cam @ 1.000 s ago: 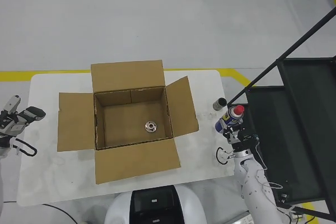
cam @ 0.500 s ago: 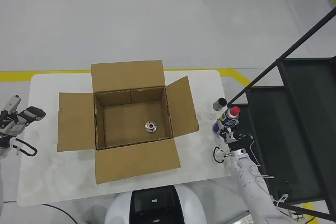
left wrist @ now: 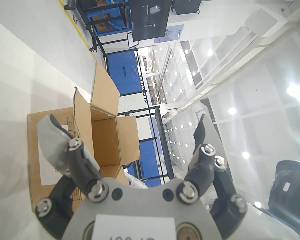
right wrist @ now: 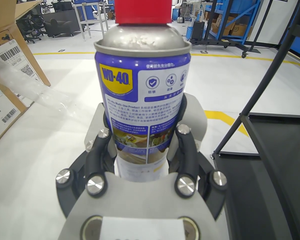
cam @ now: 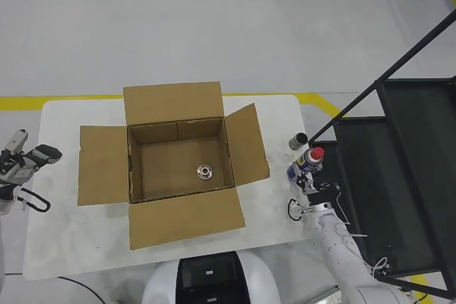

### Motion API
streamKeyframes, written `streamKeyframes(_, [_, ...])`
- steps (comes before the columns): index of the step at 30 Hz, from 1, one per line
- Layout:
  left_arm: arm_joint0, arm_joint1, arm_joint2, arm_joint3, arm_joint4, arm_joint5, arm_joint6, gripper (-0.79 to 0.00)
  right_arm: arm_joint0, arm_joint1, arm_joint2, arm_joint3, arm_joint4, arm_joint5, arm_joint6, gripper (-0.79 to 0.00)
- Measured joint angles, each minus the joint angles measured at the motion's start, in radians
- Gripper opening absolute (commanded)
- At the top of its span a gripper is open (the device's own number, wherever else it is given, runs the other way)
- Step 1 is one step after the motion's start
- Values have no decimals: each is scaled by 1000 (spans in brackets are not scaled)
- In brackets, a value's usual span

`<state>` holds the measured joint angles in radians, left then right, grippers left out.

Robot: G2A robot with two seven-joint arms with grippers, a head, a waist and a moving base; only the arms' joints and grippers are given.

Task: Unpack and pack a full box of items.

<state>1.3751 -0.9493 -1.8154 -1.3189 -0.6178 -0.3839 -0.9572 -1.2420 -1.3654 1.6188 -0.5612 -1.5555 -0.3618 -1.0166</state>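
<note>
The right gripper [right wrist: 145, 123] is clamped on a spray can [right wrist: 142, 81], with its fingers [right wrist: 186, 141] pressed against the lower part of the blue label from both sides. The can stands upright, red cap on top. In the top view it is at the right edge of the white table [cam: 68, 243], well apart from the box. I cannot tell whether its base touches the tabletop. Just beyond it on the table stands a small dark cylinder [cam: 297, 141], near the can but not touching it. A black metal rack [cam: 410, 152] stands beside this edge of the table.

The cardboard box [cam: 172, 102] sits in the middle of the table with all four flaps folded outward. One small round metal part [cam: 204, 172] lies on its floor, right of centre. From the right wrist view, a strip of clear tape [right wrist: 27, 83] sticks out from the side of the box nearest the can.

The left gripper [left wrist: 125, 126] is off the left edge of the table with its fingers spread wide and nothing between them. It points toward the box but is well clear of it.
</note>
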Motion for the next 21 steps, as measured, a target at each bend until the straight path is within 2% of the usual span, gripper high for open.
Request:
streamKeyframes(6, [0,0,0,0,0,0,0,0,-24,3,-18,-5,8,-12,-39,0])
streamKeyframes(10, [0,0,0,0,0,0,0,0,-82,7,-20,-76,19,-27,-96,0])
streamKeyframes(16, [0,0,0,0,0,0,0,0,-234,18,1,-317,43,-13,-96,0])
streamKeyframes(21, [0,0,0,0,0,0,0,0,-399,25,27,-636,76,-15,10,0])
